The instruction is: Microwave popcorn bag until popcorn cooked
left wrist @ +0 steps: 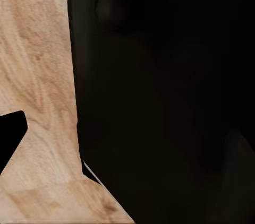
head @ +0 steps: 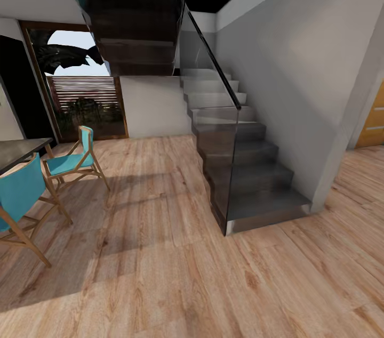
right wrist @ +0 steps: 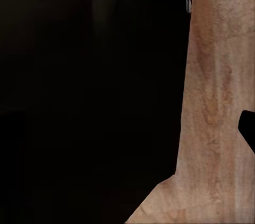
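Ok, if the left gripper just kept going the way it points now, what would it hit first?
Most likely the wooden floor: the left wrist view looks along the jaws onto floorboards beside a large dark body, probably the robot's own. How far off the floor lies is unclear, and I cannot tell how the jaws stand.

We see pale wood-plank floor (head: 176, 252), dark staircase (head: 240, 167) with glass balustrade (head: 213, 130) against grey wall (head: 288, 61). Two turquoise chairs (head: 74, 159) beside dark table (head: 18, 149); daylight through window (head: 80, 87); orange door (head: 372, 125) at right.
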Tool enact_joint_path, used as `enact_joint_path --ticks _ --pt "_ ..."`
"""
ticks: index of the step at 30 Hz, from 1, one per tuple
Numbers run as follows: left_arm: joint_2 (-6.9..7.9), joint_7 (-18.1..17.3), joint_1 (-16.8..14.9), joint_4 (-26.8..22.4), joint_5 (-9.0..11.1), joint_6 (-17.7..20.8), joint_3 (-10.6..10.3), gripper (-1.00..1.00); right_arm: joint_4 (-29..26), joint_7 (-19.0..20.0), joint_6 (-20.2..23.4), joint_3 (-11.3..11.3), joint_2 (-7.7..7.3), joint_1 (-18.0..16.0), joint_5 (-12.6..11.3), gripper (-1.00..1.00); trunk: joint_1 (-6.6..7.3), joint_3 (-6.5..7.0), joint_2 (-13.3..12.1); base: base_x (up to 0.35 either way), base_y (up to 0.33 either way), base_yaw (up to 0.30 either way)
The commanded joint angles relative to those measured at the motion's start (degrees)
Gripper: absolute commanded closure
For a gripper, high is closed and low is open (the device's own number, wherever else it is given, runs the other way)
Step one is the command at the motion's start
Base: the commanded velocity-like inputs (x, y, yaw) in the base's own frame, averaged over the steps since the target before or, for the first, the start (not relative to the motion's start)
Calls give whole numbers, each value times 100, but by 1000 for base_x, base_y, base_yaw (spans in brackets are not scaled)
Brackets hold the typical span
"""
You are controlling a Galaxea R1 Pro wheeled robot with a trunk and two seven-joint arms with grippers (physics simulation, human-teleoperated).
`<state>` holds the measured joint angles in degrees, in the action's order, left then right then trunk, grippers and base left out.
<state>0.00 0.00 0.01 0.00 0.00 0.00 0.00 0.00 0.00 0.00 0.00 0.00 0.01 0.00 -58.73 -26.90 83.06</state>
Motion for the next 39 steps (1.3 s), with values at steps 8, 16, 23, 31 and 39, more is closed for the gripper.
enact_joint_path --ticks 8,16,23,31,39 --pt "-112 -33 8 -179 42 -70 45 -100 0 7 -9 25 9 -9 31 -100 0 -3 2 0 0 0" --pt "-130 -35 8 -185 53 -70 52 -100 0 -7 -16 -20 9 -9 -16 -100 0 -3 2 0 0 77" --pt "-119 -35 8 -185 264 -68 43 -100 0 -34 -18 -41 16 -9 -22 -100 0 -3 2 0 0 261" --pt "-125 -27 8 -188 804 -70 35 -100 0 -52 -26 -43 18 -9 0 -100 0 -3 2 0 0 268" --pt "-123 -10 8 -193 809 -70 35 -100 0 -53 -26 -35 21 -9 12 -100 0 -3 2 0 0 268"
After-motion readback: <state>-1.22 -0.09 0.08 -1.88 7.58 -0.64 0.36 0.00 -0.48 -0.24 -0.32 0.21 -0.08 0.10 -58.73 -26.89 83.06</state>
